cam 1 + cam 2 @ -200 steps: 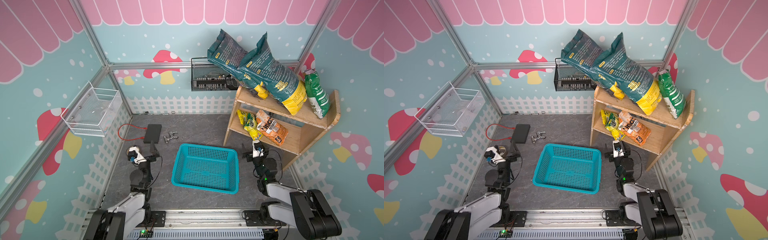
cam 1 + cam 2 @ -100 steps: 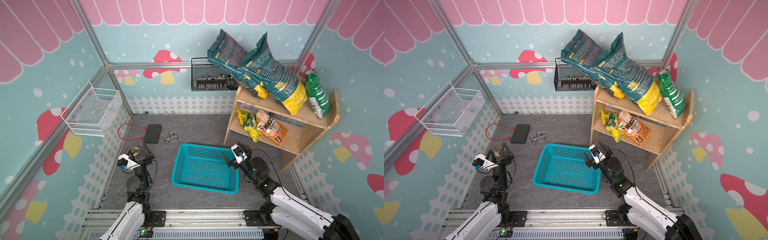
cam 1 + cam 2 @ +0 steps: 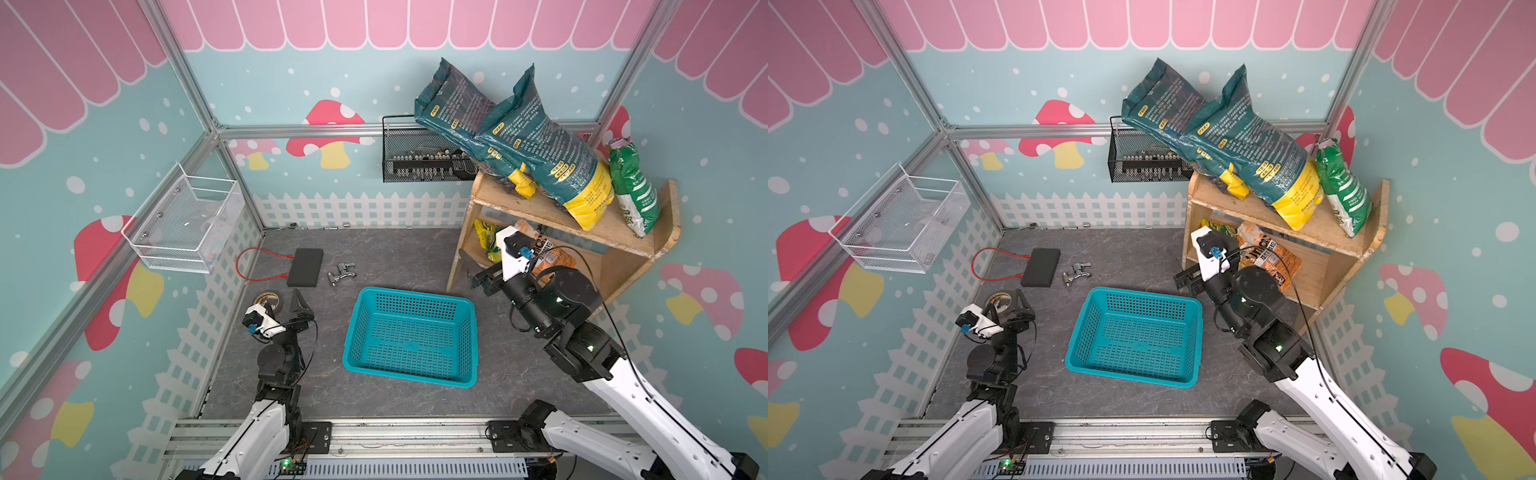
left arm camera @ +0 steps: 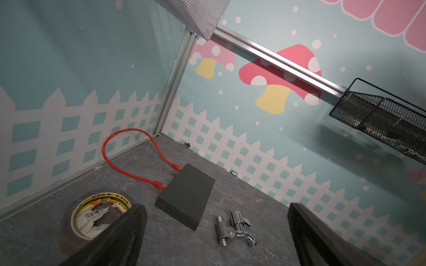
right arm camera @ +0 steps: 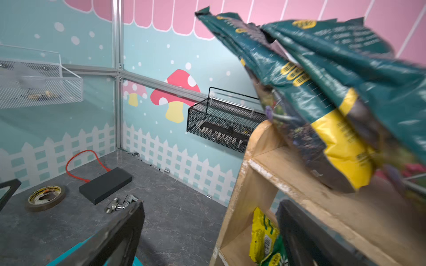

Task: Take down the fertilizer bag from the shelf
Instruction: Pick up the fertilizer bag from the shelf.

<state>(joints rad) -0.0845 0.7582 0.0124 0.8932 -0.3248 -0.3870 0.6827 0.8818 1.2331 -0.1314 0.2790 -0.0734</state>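
On the left wall I see one white wire basket (image 3: 183,224). On the floor below it lie one red cable (image 3: 249,266), one roll of tape (image 3: 268,300), one flat black box (image 3: 305,267) and one shiny metal tap (image 3: 340,272). The cable ends touch the box.

My left gripper (image 4: 215,207) hangs low just beside the tape. Its two fingers are wide apart and hold nothing.

In the middle of the floor sits one teal basket (image 3: 411,336). On the back wall hangs one black wire basket (image 3: 419,166). That makes three baskets.

My right gripper (image 3: 476,272) is up in the air between the teal basket and the shelf (image 3: 623,245). Its fingers are wide apart too, with nothing in them. The shelf's left side board is just beside it.

The shelf stands in the right back corner. On its top board are three bags. Two are big dark green fertilizer bags (image 3: 544,145) with yellow bottoms. They lean to the left, one on the other, and stick out over the black wire basket. One small green bag (image 3: 633,191) stands at the right end, touching the nearer big bag. I cannot tell which bag is the one to take.

On the lower board lie two packets, one yellow packet (image 3: 486,239) and one orange packet (image 3: 555,259).
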